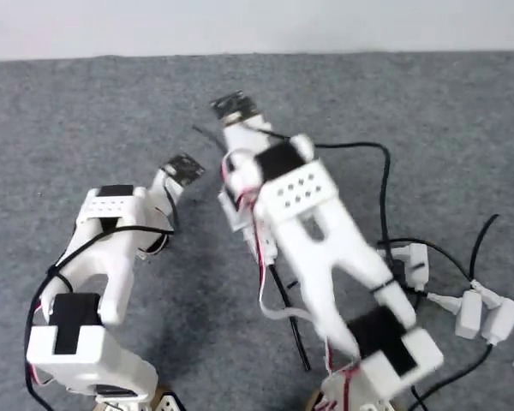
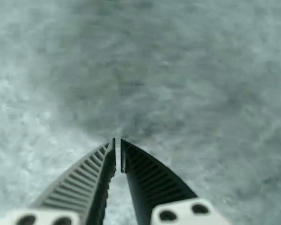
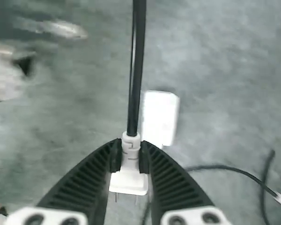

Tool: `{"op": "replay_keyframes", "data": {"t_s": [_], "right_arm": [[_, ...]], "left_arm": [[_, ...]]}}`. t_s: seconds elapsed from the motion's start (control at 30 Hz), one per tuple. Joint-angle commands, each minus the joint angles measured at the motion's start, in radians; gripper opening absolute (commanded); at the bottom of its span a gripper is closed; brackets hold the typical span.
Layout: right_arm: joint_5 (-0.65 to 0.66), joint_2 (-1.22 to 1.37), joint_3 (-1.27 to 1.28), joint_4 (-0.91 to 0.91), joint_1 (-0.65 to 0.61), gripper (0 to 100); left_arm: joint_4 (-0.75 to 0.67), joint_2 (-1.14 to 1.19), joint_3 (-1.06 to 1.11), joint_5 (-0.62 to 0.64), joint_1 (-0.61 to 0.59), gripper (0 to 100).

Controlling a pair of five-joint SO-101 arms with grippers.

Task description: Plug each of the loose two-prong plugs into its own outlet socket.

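Note:
My right gripper [image 3: 129, 147] is shut on a white two-prong plug [image 3: 129, 176], held by its body with both prongs showing below. The plug's black cable [image 3: 136, 65] runs straight away from the fingers. Just beyond the fingertips a white outlet block [image 3: 160, 117] lies on the grey carpet. My left gripper [image 2: 118, 143] is shut with nothing in it, over bare carpet. From above, the right arm [image 1: 300, 197] stretches up the middle and the left arm [image 1: 111, 223] stands to its left. Both hide their own fingers in that view.
Several white plugs and outlet blocks [image 1: 469, 312] lie at the right, one of them [image 1: 415, 257] close to the right arm, with black cables [image 1: 384, 197] looping around them. Another black cable [image 1: 287, 312] passes under the right arm. Grey carpet [image 1: 86, 111] covers the table.

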Motion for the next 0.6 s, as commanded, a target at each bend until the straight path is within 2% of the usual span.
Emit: {"op": "replay_keyframes", "data": {"t_s": [0.0,0.17,0.3,0.47,0.57], "right_arm": [[-0.023,-0.160,0.132,-0.140,-0.068,0.9],[-0.023,-0.321,0.328,-0.292,-0.076,0.9],[-0.020,-0.387,0.411,-0.341,-0.110,0.8],[-0.017,-0.312,0.446,-0.409,-0.134,0.8],[-0.017,-0.262,0.437,-0.418,-0.113,0.8]], "left_arm": [[0.025,-0.005,-0.022,-0.052,0.018,1],[0.034,-0.005,-0.022,-0.055,0.026,1],[0.034,-0.005,-0.022,-0.066,0.032,1],[0.049,-0.040,0.031,-0.181,0.054,1],[-0.026,-0.160,0.166,-0.242,0.064,1]]}}
